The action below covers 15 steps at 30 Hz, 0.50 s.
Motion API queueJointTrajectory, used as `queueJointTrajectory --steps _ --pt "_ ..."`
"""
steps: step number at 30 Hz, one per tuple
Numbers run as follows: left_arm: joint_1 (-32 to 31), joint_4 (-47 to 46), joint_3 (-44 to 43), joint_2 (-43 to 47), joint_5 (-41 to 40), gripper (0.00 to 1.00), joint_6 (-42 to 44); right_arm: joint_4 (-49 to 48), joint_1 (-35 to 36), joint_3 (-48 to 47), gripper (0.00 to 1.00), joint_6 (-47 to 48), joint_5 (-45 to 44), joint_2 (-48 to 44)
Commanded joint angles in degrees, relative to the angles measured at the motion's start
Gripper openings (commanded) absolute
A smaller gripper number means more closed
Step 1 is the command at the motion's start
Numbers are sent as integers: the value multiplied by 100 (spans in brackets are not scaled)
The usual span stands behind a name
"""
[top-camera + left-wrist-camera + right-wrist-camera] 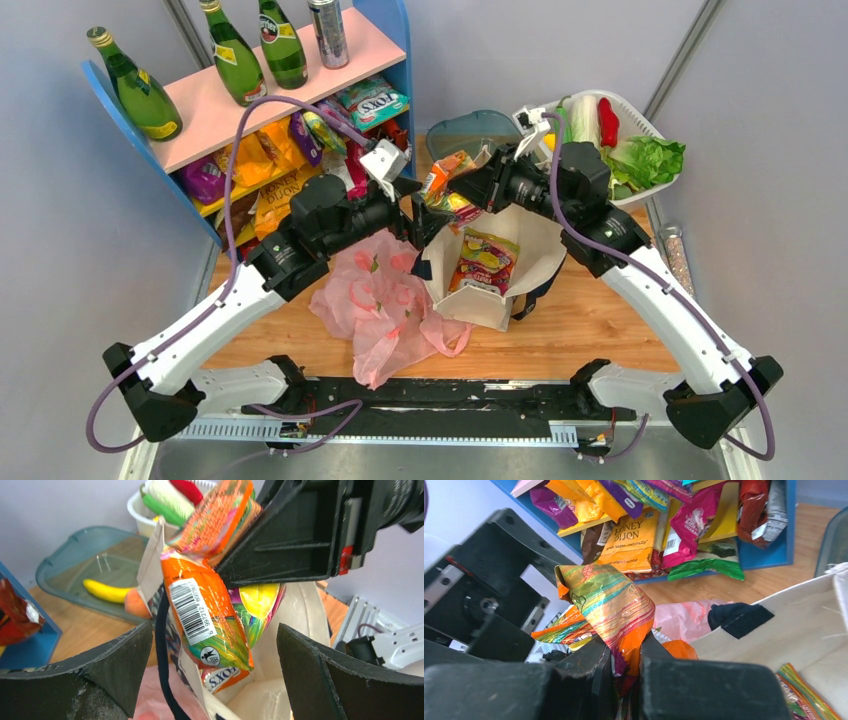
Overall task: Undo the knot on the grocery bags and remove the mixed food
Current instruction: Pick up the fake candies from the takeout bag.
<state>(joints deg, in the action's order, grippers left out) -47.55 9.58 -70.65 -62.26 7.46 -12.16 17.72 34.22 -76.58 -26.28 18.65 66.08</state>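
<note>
- From the top camera, the orange snack packet [447, 176] is hanging above the open mouth of the cream canvas tote [500, 306], pinched around its middle by the right gripper [455, 186].
- The left gripper [420, 215] is standing just beside the packet, its fingers spread wide and gripping nothing.
- The thin pink plastic bag [385, 300] is lying crumpled on the wooden table [600, 330], touching the tote's left side. Whether its handles are tied cannot be told.
- A second packet [485, 260], glossy and multicoloured, is resting inside the tote.
- From the left wrist, the packet [205, 615] is dangling between the two black fingers [120, 665], apart from both, its barcode facing the camera.
- Behind it, a yellow banana [105, 591] and a peach [137, 604] are lying in a teal tray [65, 560], and a navy strap [161, 645] is running down the tote's edge.
- From the right wrist, the black fingers [704, 690] are clenching the foil packet [609, 605], which is bulging out above them, wrinkled and striped.
- Beyond, the pink bag [679, 620] is lying against the tote's coarse wall [784, 625], and bright packets are crowding the blue shelf [784, 550].
</note>
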Motion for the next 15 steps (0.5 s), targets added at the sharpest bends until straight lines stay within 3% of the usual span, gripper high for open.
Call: queueJointTrajectory --steps 1,2,4,7,8,9,11,12,13,15 --pt "-9 -353 264 47 61 97 -60 -755 15 -210 0 -389 480 65" --pt "-9 -458 298 65 36 93 -63 -783 10 -195 0 -409 495 77" --pt "-4 -501 386 113 -108 72 -35 -835 15 -176 0 -431 512 97" --pt "-8 -504 432 170 -293 34 -36 -915 10 -152 3 -465 525 115" --pt "-4 -513 452 196 -354 28 -61 -951 21 -137 11 -468 525 122" --pt "-2 -529 463 219 -392 16 -86 -992 16 -118 25 -466 525 121" --pt "11 -660 536 335 -502 2 -191 -1094 0 -65 65 -457 567 118" --pt "42 -807 606 440 -569 0 -298 -1152 -16 -37 81 -449 595 111" --pt "70 -865 641 494 -603 0 -358 -1219 -38 -15 92 -468 628 96" --pt "205 -1162 702 661 -560 0 -603 -1412 -136 74 100 -628 714 37"
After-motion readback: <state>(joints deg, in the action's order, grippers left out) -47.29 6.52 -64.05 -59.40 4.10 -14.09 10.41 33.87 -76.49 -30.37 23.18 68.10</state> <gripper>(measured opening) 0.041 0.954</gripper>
